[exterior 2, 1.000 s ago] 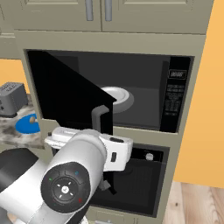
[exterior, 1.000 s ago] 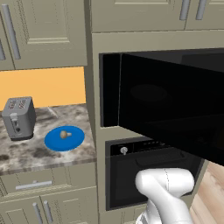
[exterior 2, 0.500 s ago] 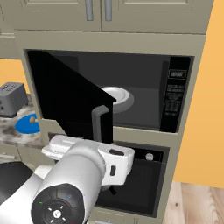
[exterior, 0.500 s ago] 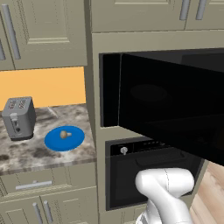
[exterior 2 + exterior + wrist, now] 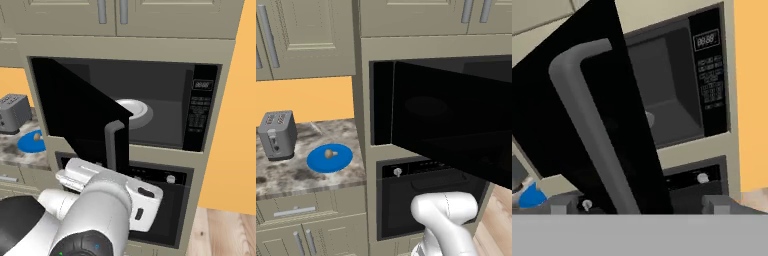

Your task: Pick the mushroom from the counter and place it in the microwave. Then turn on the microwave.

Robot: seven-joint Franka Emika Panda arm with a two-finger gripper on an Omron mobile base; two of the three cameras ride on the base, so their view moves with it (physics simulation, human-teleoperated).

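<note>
On the counter (image 5: 303, 177), close to its front edge and near its right end, the mushroom (image 5: 330, 154) is seen lying on the middle of a blue plate (image 5: 315, 163). It has not been picked up yet. A grey toaster (image 5: 277, 134) is set at the left of the plate, further back toward the wall.

The microwave (image 5: 200, 115) door (image 5: 70, 120) is swung wide open to the left, so that the dark inside and the white round tray (image 5: 134, 108) are left free for the mushroom to be put in. The keypad (image 5: 199, 112) is kept on the right side, where it can be pressed once the door is shut.

The gripper (image 5: 641, 205) is held just in front of the door's grey handle (image 5: 594, 130), in the hand view. Its fingers (image 5: 717, 204) are spread wide, one at each side of the handle, and nothing is pinched between them. It is judged that the handle has been let go because the door is open far enough.

The mushroom is judged to be the next thing to be fetched, so the arm must be turned left toward the counter
</note>
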